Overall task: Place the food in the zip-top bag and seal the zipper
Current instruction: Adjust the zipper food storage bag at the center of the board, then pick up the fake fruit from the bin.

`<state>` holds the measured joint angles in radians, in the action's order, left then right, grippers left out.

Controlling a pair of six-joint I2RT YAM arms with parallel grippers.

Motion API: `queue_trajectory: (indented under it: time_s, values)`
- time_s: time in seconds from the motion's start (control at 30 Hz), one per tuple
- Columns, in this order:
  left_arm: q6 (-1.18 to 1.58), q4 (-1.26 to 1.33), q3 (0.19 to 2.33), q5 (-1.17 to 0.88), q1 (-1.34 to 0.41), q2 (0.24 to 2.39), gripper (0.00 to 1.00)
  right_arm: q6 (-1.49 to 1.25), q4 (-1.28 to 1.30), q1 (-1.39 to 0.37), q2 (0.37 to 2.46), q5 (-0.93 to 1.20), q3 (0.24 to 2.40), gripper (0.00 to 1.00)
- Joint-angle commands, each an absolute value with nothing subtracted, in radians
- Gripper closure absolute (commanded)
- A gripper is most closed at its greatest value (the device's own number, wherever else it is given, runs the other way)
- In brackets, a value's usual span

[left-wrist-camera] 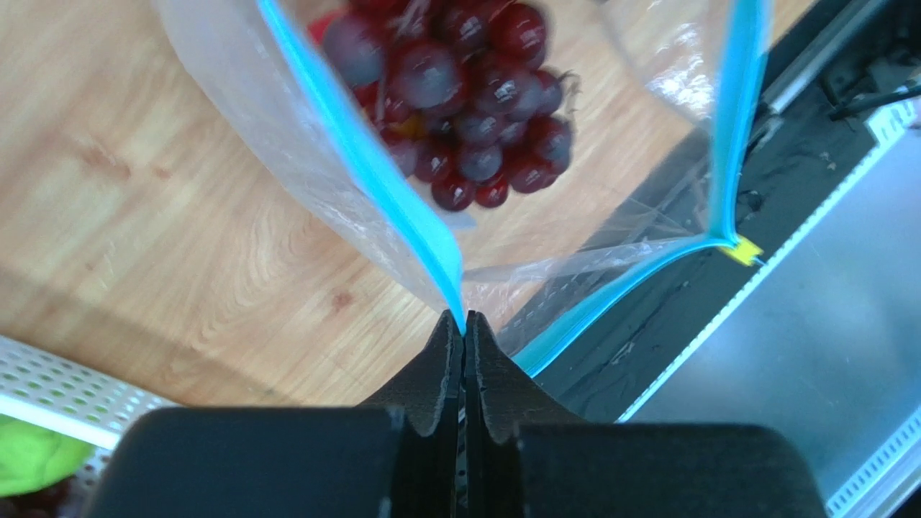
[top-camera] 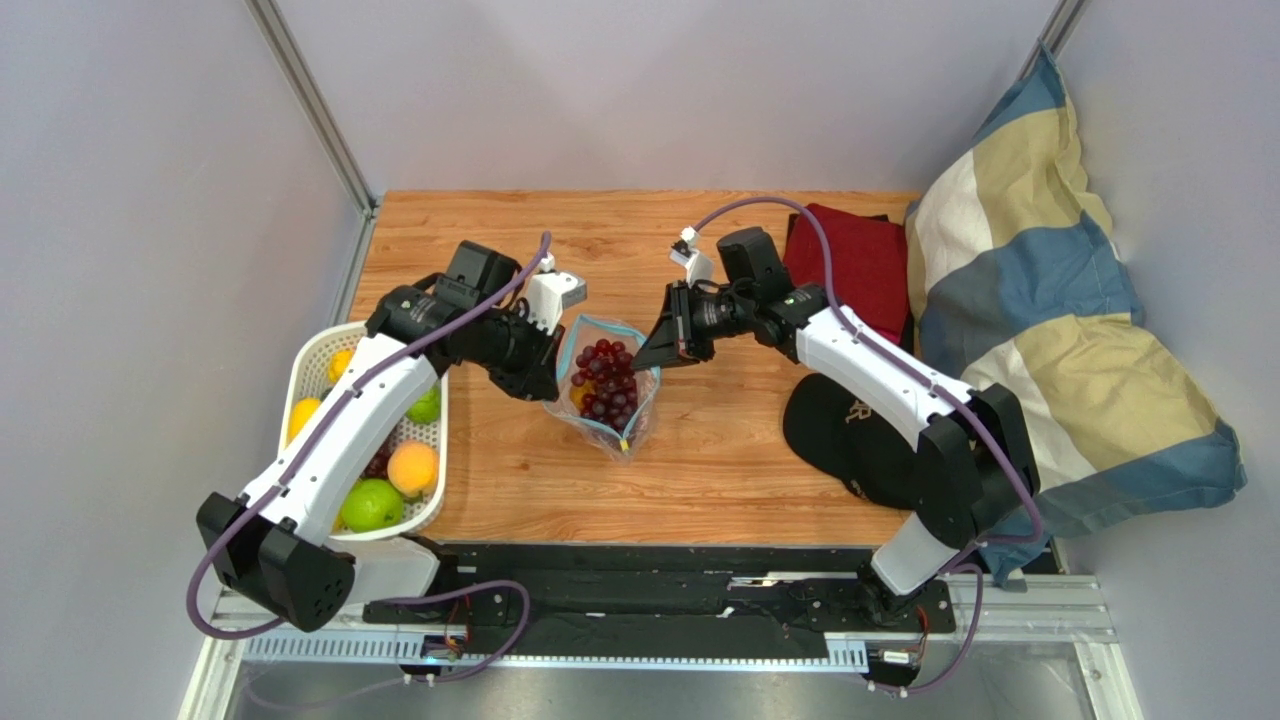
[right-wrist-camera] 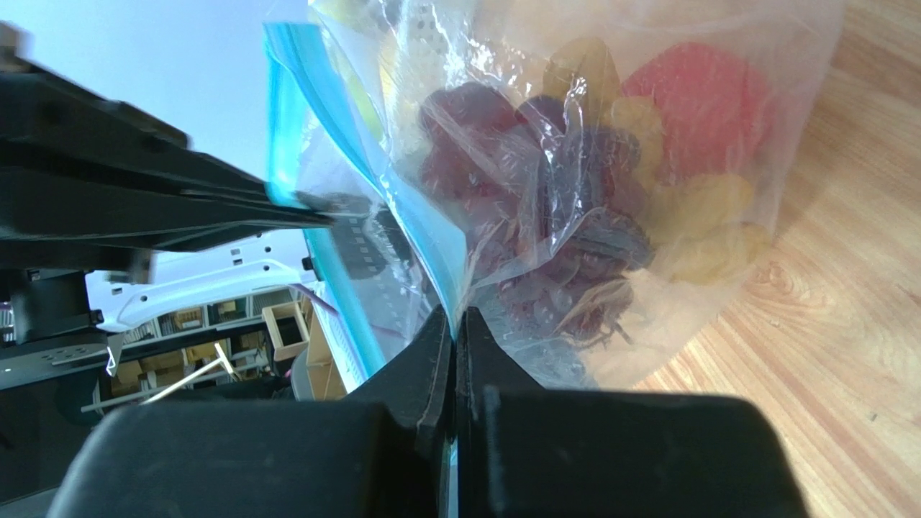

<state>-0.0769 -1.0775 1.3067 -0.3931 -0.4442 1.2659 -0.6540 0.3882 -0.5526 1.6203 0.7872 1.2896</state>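
Note:
The clear zip-top bag stands open mid-table with dark purple grapes inside. My left gripper is shut on the left side of the bag's mouth; in the left wrist view the blue zipper strip runs into its closed tips above the grapes. My right gripper is shut on the right side of the mouth; in the right wrist view the zipper is pinched and grapes, a red fruit and yellow pieces show through the plastic.
A white slatted basket at the left edge holds a green apple, an orange peach and yellow fruit. A black cap, a dark red cloth and a striped pillow lie on the right.

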Motion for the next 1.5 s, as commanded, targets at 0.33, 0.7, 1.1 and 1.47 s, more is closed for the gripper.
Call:
queue_trajectory:
  time_s: [0.33, 0.7, 1.1, 1.47]
  values:
    - [-0.170, -1.178, 1.458, -0.442, -0.388, 1.261, 0.61, -0.568, 0.480, -0.557, 1.557, 0.735, 1.348, 1.00]
    - [-0.377, -1.250, 1.431, -0.473, 0.059, 1.123, 0.03, -0.571, 0.457, -0.572, 1.597, 0.730, 1.362, 1.00]
    - [-0.612, -1.078, 1.221, 0.231, 0.416, 1.224, 0.05, -0.548, 0.472, -0.572, 1.598, 0.727, 1.356, 1.00]
    - [-0.612, -0.881, 1.066, 0.255, 0.500, 1.298, 0.06, -0.548, 0.479, -0.571, 1.617, 0.719, 1.379, 1.00]
